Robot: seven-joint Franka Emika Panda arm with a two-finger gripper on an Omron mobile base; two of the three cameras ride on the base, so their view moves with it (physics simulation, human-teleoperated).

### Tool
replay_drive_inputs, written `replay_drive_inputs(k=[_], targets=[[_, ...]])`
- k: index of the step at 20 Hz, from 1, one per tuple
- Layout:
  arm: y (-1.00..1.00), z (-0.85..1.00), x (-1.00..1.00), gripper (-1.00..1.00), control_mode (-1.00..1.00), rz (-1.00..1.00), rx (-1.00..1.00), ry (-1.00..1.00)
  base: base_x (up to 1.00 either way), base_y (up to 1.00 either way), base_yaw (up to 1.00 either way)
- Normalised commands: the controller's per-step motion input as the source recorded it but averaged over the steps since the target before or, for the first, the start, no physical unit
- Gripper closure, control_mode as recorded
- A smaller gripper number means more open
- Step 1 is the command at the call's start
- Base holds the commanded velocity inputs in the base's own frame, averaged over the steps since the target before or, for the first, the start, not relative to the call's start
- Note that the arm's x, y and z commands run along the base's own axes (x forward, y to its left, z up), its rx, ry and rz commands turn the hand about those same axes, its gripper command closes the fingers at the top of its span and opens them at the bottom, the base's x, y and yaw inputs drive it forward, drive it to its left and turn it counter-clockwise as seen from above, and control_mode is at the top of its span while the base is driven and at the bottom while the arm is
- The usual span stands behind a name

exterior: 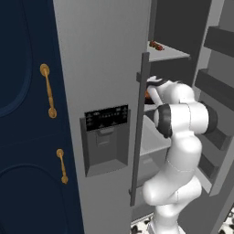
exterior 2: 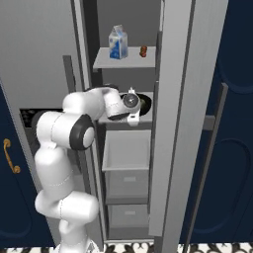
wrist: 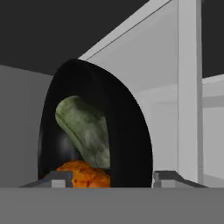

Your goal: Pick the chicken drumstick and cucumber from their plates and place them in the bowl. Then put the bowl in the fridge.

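Tool open around bowl rim — cucumber, drumstick inside.

- The fridge stands open, with pale shelves stacked inside it.
- The top shelf carries a blue and white carton, upright, and a small brown item a little way beside it; what that item is cannot be told.
- The next shelf down carries the black bowl.
- A bare shelf sits below that.
- Two closed drawers sit under it.
- The floor has a black and white pattern.
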Motion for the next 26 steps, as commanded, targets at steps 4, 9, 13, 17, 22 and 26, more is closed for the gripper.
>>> replay_drive_inputs(k=[4, 9, 13, 17, 22, 26], targets=[[0.03, 0.36, -0.13, -1.0, -1.0, 0.0, 0.0, -0.28, 0.0, 0.0, 0.0], [0.3, 0.43, -0.59, -1.0, -1.0, -0.05, 0.0, -0.31, 0.0, 0.0, 0.0], [0.0, 0.53, -0.81, -1.0, -1.0, -0.1, 0.0, -0.14, 0.0, 0.0, 0.0], [-0.04, 0.68, -1.0, -1.0, -1.0, -0.08, 0.0, -0.02, 0.0, 0.0, 0.0], [0.0, 0.98, -1.0, -1.0, -1.0, -0.01, 0.0, -0.06, 0.0, 0.0, 0.0], [0.0, 1.0, -1.0, -1.0, -1.0, 0.0, -0.04, -0.09, 0.0, 0.0, 0.0]])
